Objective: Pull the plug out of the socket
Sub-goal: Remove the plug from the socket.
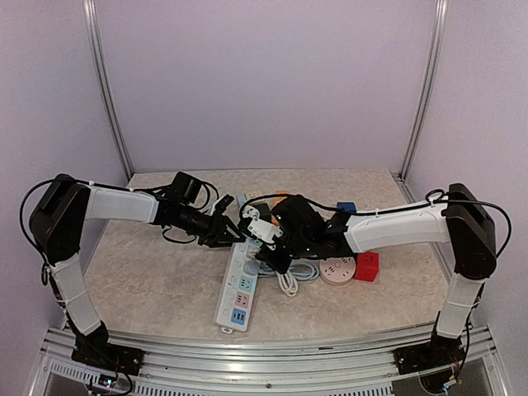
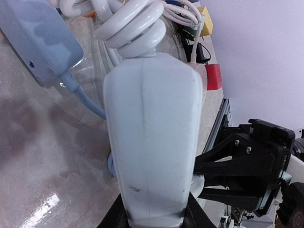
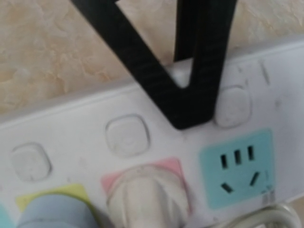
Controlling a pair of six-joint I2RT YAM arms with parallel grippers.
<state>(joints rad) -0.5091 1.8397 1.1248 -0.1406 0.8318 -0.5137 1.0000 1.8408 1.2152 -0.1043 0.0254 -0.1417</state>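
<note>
Left pincer (image 1: 223, 233) clamps the far end of the power strip (image 1: 238, 289), which runs from near edge to far edge. White plug (image 3: 147, 192) sits in right pincer (image 1: 266, 239), the nearer arm. Its opening I cannot tell.

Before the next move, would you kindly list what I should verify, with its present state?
1. Left gripper clamps the power strip: ok.
2. White plug seated in the pink socket, not yet pulled: ok.
3. Right gripper on the white plug: ok.
4. Right jaws open enough: cannot tell.
5. Coiled cable clear of the plug: cannot tell.
</note>
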